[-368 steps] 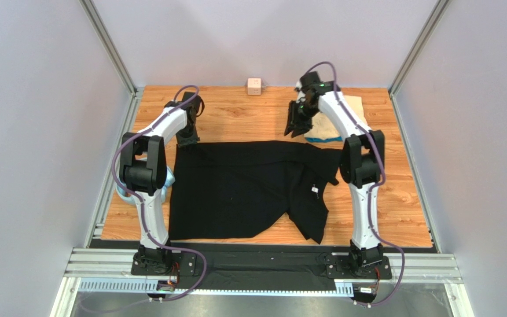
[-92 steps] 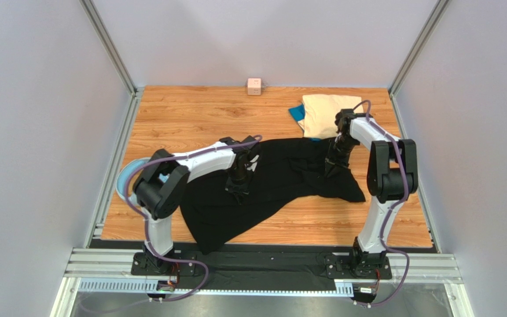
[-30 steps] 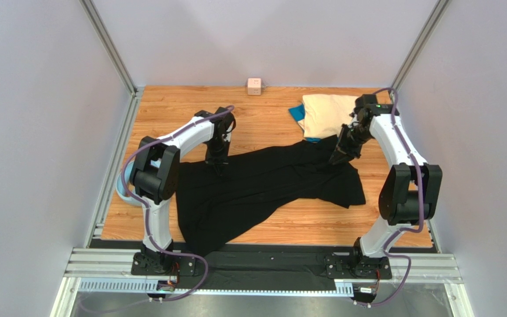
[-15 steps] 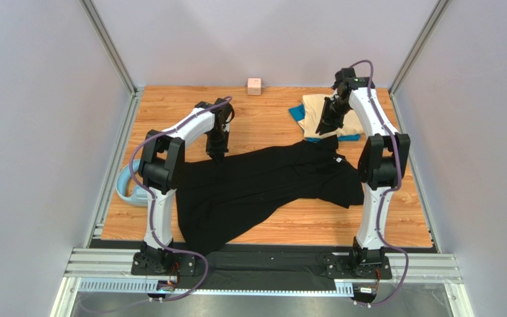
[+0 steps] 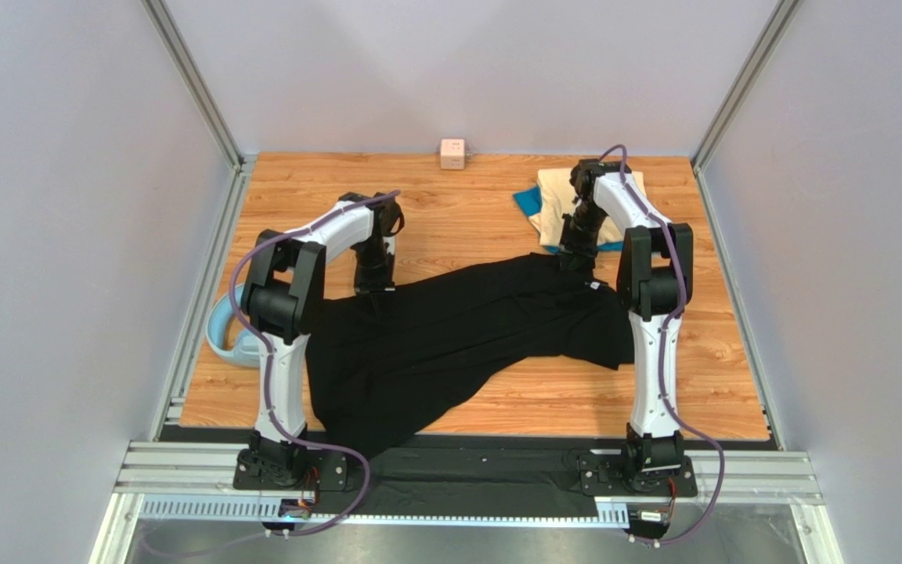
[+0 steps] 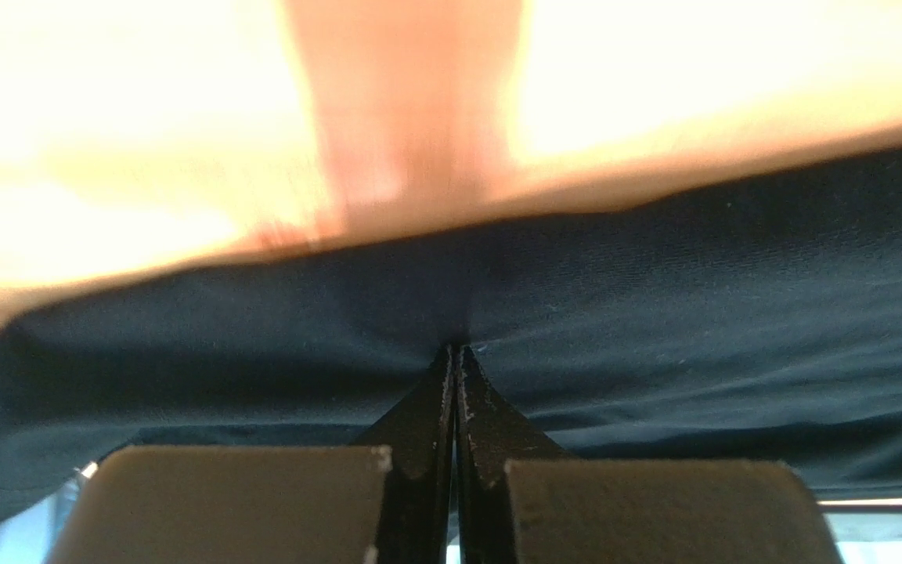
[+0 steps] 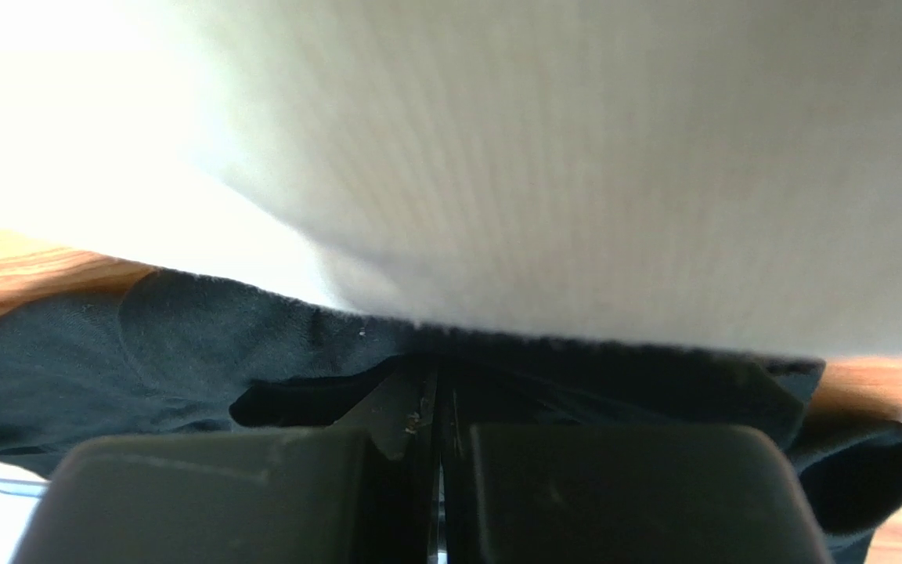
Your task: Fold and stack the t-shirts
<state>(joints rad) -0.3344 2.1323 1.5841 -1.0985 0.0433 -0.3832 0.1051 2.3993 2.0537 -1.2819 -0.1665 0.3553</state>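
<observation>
I see the left gripper (image 5: 371,282) clamped on the far left edge of the black t-shirt (image 5: 468,335). The right gripper (image 5: 571,253) pinches its far right edge, beside the cream t-shirt (image 5: 552,188).

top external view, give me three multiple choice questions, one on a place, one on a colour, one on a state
1. Where is the pink cube? A at the table's far edge; B between the arm bases; C at the near right corner.
2. What colour is the folded t-shirt lying over the blue t-shirt? A red; B cream; C green.
3. The left end effector is: A open over bare wood; B shut on the pink cube; C shut on the black t-shirt.
Answers: 1 A, it sits by the back wall. 2 B, it is pale cream with blue showing beneath. 3 C, the left wrist view shows black cloth pinched between closed fingers.
</observation>
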